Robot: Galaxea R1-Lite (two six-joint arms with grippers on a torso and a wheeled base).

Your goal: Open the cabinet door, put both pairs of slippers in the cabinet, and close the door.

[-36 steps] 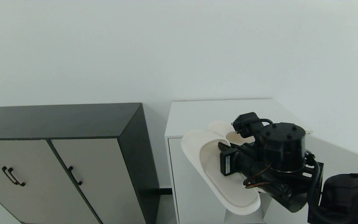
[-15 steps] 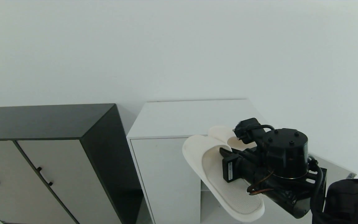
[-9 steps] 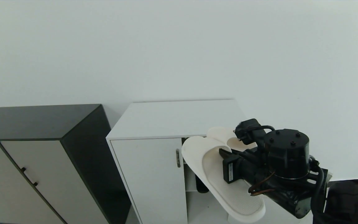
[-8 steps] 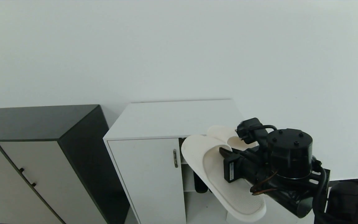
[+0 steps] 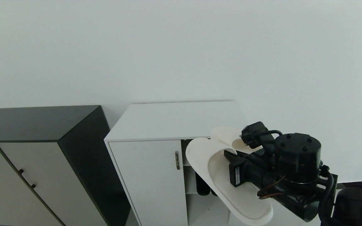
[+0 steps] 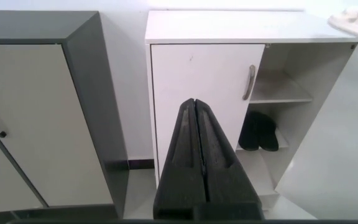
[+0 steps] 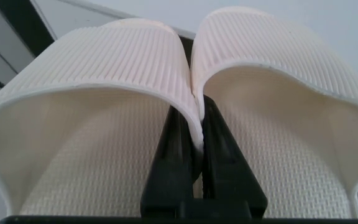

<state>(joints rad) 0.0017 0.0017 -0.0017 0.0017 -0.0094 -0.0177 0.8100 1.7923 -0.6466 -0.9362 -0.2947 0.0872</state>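
A pair of white slippers [image 5: 218, 169] hangs in front of the white cabinet [image 5: 174, 121], held side by side by their inner edges. My right gripper [image 5: 231, 156] is shut on the white slippers [image 7: 104, 81], its fingers [image 7: 173, 155] pinching the two adjoining rims. The cabinet's left door [image 5: 149, 179] is shut. The right door [image 6: 328, 155] stands swung open, and a black pair of slippers [image 6: 258, 130] lies on the lower shelf inside. My left gripper [image 6: 195, 109] is shut with nothing in it, low and some way in front of the cabinet's left door.
A black cabinet [image 5: 42, 122] with grey doors and dark handles stands right beside the white one, on its left. A plain white wall runs behind both. An upper shelf [image 6: 278, 93] inside the open compartment is bare.
The whole head picture has shifted, so the camera moved: the white cabinet now sits near the middle with its open compartment showing. The right gripper and white slippers have sunk slightly.
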